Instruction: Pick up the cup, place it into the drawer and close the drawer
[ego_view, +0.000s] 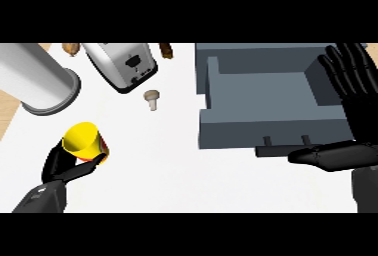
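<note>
While left hand grips cup, open drawer sits well apart.

Yellow cylindrical cup with a red patch on its side is sitting at the left of the white counter, tilted, its upper end leaning toward the top left. Black fingers are curling round its lower part, hiding its base; whether it is touching the counter cannot be told. Grey box-shaped drawer is standing open at the right, well apart from the cup, its cavity showing nothing inside. A dark bar handle is projecting from its near front wall.
</note>
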